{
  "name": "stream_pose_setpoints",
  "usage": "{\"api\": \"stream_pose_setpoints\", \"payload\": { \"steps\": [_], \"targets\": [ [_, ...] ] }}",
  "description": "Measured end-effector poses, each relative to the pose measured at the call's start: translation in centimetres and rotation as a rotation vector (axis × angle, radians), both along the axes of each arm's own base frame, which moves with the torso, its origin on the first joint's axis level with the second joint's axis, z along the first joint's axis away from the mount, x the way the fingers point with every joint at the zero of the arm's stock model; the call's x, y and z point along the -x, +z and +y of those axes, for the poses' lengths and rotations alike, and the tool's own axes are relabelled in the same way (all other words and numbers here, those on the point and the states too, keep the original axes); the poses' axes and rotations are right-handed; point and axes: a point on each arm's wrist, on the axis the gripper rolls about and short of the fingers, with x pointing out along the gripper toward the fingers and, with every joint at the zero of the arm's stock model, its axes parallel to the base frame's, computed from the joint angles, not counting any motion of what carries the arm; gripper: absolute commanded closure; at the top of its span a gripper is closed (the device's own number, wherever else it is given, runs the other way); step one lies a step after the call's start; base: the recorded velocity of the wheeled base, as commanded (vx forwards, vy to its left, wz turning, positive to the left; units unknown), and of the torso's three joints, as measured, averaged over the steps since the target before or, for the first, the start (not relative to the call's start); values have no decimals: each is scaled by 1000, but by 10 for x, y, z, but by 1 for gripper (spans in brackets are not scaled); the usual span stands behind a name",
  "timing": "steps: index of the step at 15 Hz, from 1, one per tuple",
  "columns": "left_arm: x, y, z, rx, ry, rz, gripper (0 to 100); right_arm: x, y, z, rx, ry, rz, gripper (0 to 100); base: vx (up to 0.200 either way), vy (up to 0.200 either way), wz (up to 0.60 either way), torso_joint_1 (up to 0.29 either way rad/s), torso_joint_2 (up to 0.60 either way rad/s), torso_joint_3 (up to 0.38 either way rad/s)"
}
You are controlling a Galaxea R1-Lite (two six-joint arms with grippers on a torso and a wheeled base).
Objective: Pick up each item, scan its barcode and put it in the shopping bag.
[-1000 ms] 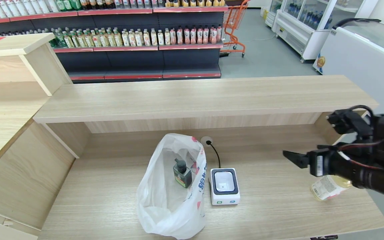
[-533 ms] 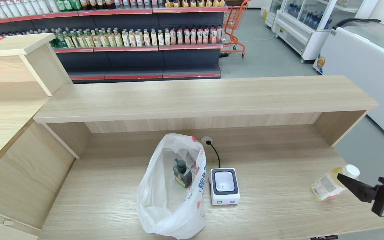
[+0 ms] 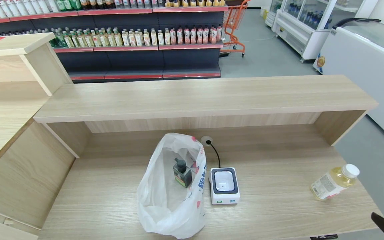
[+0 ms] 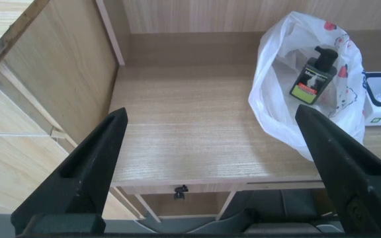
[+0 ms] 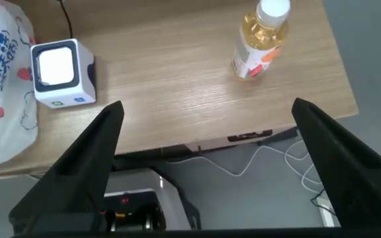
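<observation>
Left gripper (image 4: 211, 116) and right gripper (image 5: 208, 106) both hang spread wide before the counter's (image 3: 278, 206) near edge, gripping nothing. Near its right edge sits the bottle (image 3: 333, 182), cap toward the far right, barcode label showing; upright or lying, unclear. Well apart from it, the scanner (image 3: 224, 185) stands just beside the bag (image 3: 165, 206).

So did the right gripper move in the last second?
Yes. In the head view the open right gripper pulled back toward the robot, away from the clear plastic bottle of yellow liquid on the wooden counter, which stayed put.
</observation>
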Motion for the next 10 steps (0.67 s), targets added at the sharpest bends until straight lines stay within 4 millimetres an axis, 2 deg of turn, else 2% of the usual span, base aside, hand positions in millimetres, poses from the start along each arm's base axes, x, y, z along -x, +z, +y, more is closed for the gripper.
{"api": "stream_pose_setpoints", "payload": {
  "steps": [4,7,10],
  "targets": [
    [0,0,0,0,1,0,0,23,-1,-3,-3,-10,-43,0,-200,-200,0,-4,-2,2],
    [0,0,0,1,0,0,0,34,-4,-4,-5,-13,-63,0,0,0,0,0,0,0],
    [0,0,0,-2,-1,0,0,41,-4,-4,-8,-18,-100,0,0,-200,0,12,4,1]
  ]
}}
